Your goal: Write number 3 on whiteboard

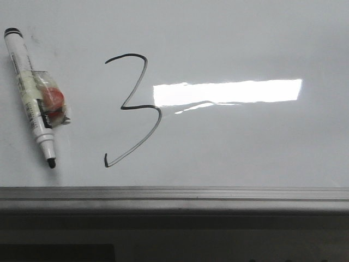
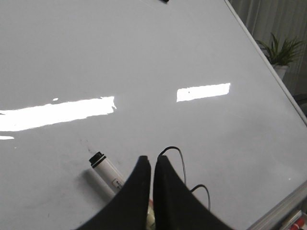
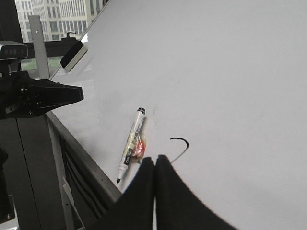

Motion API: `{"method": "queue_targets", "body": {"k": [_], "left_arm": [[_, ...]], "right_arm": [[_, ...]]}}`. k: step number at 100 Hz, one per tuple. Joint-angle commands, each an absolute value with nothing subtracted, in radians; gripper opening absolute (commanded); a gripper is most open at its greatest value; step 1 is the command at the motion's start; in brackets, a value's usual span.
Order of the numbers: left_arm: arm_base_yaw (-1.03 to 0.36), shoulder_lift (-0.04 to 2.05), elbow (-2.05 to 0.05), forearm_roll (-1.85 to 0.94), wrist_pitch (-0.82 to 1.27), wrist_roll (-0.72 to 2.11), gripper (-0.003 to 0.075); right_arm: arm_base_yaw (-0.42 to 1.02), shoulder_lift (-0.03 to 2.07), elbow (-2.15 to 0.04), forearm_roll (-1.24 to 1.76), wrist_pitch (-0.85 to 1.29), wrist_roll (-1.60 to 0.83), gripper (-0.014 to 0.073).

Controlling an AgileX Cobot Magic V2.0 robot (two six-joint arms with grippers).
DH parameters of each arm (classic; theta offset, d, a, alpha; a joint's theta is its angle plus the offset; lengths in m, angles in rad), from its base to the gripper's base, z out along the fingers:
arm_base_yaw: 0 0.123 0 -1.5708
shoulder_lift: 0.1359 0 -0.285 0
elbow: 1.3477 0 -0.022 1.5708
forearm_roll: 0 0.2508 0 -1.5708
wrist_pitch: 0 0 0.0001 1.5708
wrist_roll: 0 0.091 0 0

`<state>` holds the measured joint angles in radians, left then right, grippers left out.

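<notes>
Glossy whiteboard (image 1: 229, 33) w/ grey frame fills the scene. Number 3 (image 1: 132, 109) is drawn, complete; marker (image 1: 31, 93) lies uncapped beside it, tip toward frame. Left gripper (image 2: 152, 165) jaws pressed together, empty, marker and 3 just past its tips. Right gripper (image 3: 154, 165) likewise closed, empty, both items just ahead. Task looks done: best to retract w/o brushing wet ink or nudging marker.
</notes>
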<state>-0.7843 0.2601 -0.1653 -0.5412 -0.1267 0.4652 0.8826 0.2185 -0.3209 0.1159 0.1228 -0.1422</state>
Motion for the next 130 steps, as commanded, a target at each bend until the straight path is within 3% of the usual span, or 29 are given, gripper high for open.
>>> {"method": "queue_targets", "body": {"k": [1,18,80,95,104,121,130], "left_arm": [[-0.783,0.26,-0.18,-0.527,-0.179,0.488,-0.002],[-0.783,0.26,-0.18,-0.539,-0.179,0.486,-0.002],[-0.783,0.26,-0.18,-0.539,-0.179,0.486,-0.002],[-0.775,0.26,-0.174,-0.781,-0.525,0.439,-0.002],[-0.771,0.26,-0.174,-0.676,-0.609,0.439,-0.002],[-0.723,0.26,-0.174,-0.345,-0.606,0.439,-0.002],[-0.67,0.26,-0.174,-0.299,-0.599,0.439,-0.002]], "right_arm": [[0.875,0.123,-0.228,0.104,0.012,-0.146,-0.006],[0.875,-0.028,-0.092,0.104,-0.022,-0.146,-0.0062],[0.877,-0.017,-0.069,0.104,-0.022,-0.146,-0.0066],[0.877,-0.017,-0.069,0.104,-0.024,-0.146,-0.0066],[0.877,-0.017,-0.069,0.104,-0.024,-0.146,-0.0066],[0.877,-0.017,-0.069,0.104,-0.024,-0.146,-0.0066],[0.877,-0.017,-0.069,0.104,-0.024,-0.146,-0.0066]]}}
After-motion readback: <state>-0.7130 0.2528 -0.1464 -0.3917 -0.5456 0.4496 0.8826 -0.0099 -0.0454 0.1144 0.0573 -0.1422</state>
